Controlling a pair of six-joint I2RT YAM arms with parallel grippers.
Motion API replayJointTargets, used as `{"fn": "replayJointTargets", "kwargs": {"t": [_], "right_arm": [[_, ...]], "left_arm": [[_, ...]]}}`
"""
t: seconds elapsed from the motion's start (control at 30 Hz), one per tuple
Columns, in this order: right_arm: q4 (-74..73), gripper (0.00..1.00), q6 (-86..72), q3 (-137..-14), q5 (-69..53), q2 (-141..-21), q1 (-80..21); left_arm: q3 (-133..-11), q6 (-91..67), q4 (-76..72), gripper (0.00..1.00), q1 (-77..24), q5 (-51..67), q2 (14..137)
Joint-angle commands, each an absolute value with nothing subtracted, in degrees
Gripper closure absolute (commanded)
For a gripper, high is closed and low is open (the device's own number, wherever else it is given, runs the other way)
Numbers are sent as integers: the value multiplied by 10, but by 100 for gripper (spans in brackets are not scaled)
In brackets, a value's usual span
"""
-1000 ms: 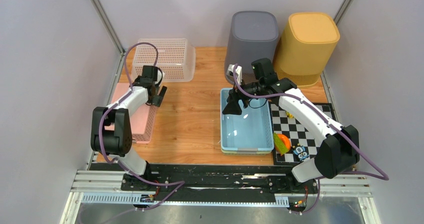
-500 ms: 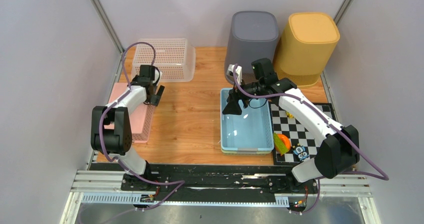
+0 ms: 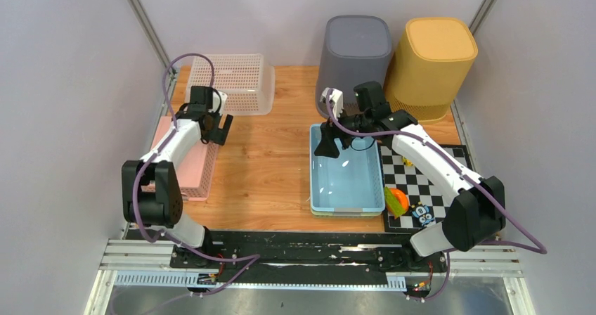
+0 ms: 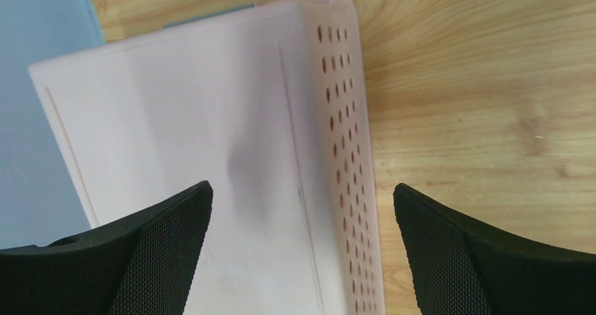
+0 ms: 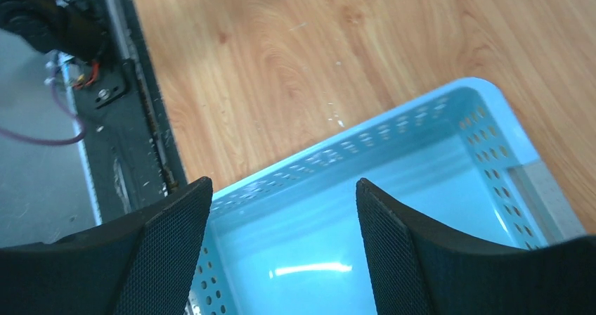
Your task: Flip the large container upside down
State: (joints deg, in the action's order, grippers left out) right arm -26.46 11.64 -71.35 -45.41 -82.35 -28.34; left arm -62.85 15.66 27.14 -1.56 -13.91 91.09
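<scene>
While both arms reach out over the worktop [image 3: 267, 167], three baskets and two tall bins can be counted. One blue basket [image 3: 313, 178] sits mouth up toward the near right, beside a checkered mat [image 3: 425, 178]. The right tool [image 3: 332, 148] hangs over its far end, jaws apart and empty. One pink basket [image 3: 193, 167] lies bottom up along the left edge, and the left tool [image 3: 218, 132] is spread wide above it, holding nothing. One white basket [image 3: 235, 83] lies overturned at the far left corner. The grey bin [image 3: 355, 48] and the yellow bin [image 3: 429, 58] stand inverted along the far edge.
</scene>
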Motion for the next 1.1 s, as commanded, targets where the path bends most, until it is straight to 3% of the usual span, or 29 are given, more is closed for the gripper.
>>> {"fn": "replayJointTargets", "kwargs": {"t": [0.0,0.3,0.8,1.07], "right_arm": [[-236,23,64,-703,-337,-802,-279],[-245,25,46,-662,-169,-802,-365],[-225,28,-36,-674,-78,-907,-433],[-233,47,-43,-674,-47,-902,-454]], "left_arm": [[-657,132,306,0,-13,-57,843],[-627,121,329,0,-15,44,758],[-580,159,334,0,-18,92,675],[-573,161,325,0,-23,86,677]]}}
